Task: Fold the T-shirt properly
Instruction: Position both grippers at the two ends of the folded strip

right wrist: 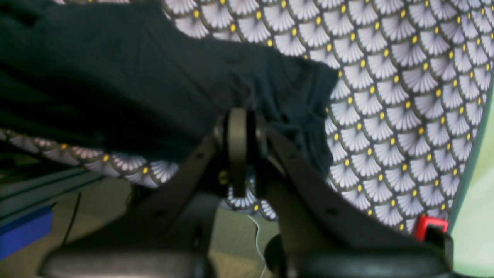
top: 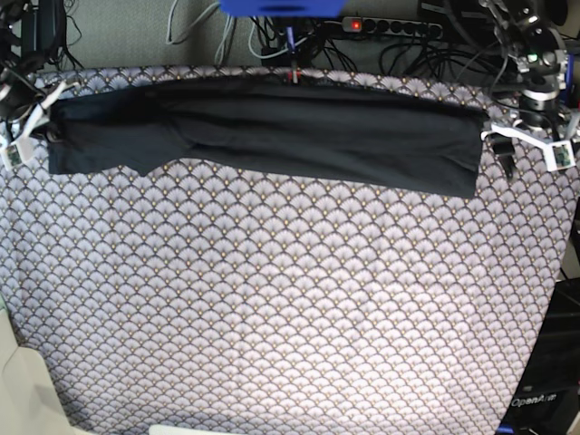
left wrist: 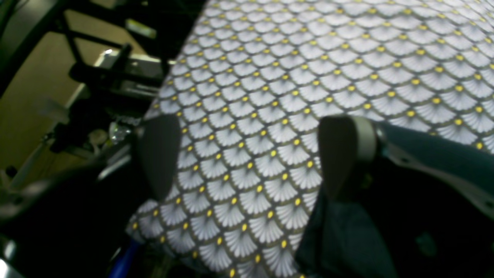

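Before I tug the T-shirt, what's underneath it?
Around the T-shirt, the scale-patterned cloth shows, apparently running beneath. Whatever lies directly underneath is covered.

1 T-shirt; 2 grippers, left + right; 2 arms, left + right; 1 patterned cloth under shirt; 1 red item, right wrist view; blue items in all three views, total can't tell; cables, more than one, exact count unclear
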Available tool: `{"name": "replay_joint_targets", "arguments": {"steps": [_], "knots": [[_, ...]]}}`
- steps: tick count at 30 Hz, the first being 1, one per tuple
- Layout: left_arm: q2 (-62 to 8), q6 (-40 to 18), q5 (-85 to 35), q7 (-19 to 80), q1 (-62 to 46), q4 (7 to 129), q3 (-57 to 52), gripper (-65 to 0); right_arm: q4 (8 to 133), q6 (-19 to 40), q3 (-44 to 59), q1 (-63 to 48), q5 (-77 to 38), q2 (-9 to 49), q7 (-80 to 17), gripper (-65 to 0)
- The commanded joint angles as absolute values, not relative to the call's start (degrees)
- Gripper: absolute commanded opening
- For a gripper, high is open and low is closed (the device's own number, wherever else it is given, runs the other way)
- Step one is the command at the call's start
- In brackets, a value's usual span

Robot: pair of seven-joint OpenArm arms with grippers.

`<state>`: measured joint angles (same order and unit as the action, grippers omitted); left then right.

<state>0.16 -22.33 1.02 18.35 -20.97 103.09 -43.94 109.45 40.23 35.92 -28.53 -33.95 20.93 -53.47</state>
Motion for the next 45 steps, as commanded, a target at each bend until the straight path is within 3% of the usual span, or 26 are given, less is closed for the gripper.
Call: {"name": "replay_joint_targets", "arguments": {"steps": [1,12,31,40,45], "knots": [[-0.48,-22.37,0.75,17.01,-20.97,103.25,-44.09,-11.6,109.58,40.0,36.26,-28.7,-34.68,21.76,-52.44,-65.0],[-0.75,-22.37,0.66,16.84,-20.97,101.76,-45.49,-11.6,101.32,40.0,35.3,-29.23,-34.59,26.07,-47.87,-65.0],[-0.84,-22.37,0.75,16.84,-20.97,102.2,-45.67,-11.5,93.14,40.0,29.41,-26.15,-34.51,27.21,-47.87,-64.8],[-0.84,-22.46,0.4,16.57,-21.05,102.37,-45.67,-11.5,91.21,40.0,29.85,-25.01,-34.51,27.74,-48.13,-45.3],[-0.84,-22.46,0.4,16.57,-21.05,102.37,-45.67,-11.5,88.75,40.0,29.85,-24.92,-34.51,27.91,-48.13,-41.3]]}}
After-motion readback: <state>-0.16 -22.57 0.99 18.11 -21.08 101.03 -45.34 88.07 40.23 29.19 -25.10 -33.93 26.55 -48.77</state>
